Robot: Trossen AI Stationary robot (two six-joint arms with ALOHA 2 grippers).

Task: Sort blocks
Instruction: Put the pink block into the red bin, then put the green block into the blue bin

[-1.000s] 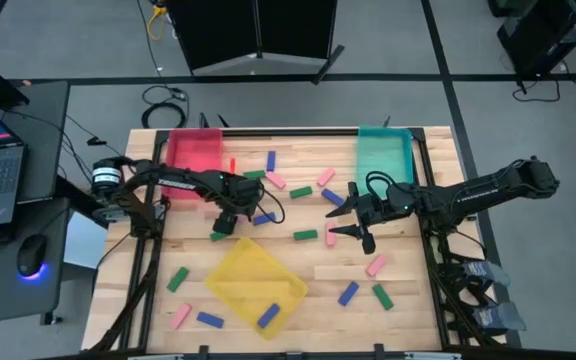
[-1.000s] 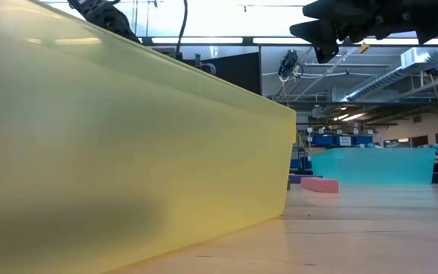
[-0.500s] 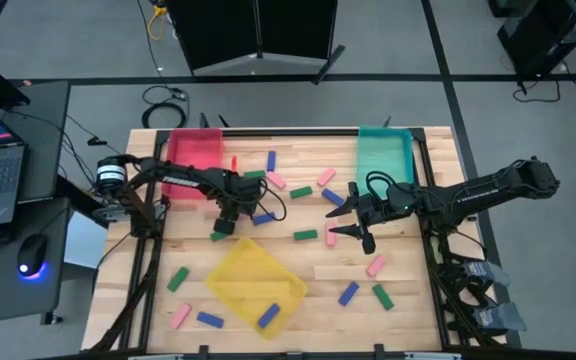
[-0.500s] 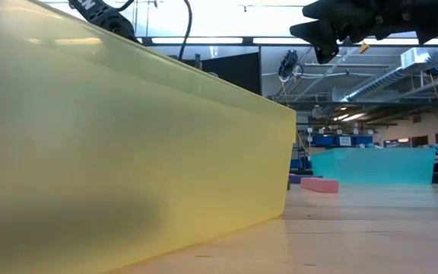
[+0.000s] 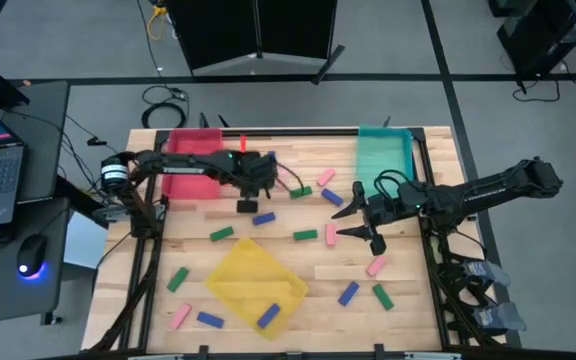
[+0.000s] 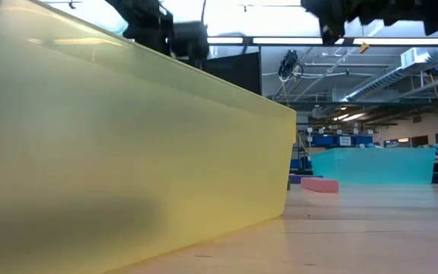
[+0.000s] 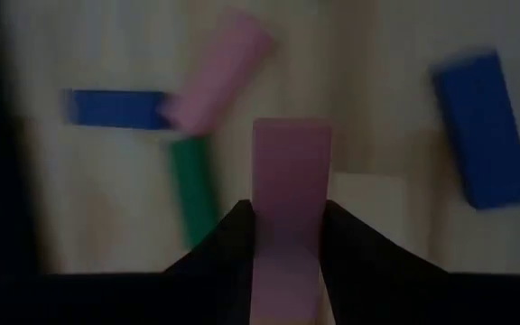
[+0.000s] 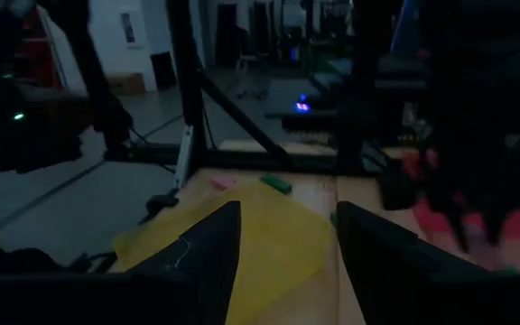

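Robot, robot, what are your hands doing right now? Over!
Left gripper shut on pink block, near red tray. Right gripper open, empty, mid-table. Nothing in the way.

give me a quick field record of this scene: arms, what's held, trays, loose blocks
left gripper: shut on a pink block, raised over the table near the red tray
right gripper: open, holds nothing, mid-table on the right
trays: red at back left, teal tray at back right, yellow tray at front centre
loose blocks: pink, green and blue scattered on the table
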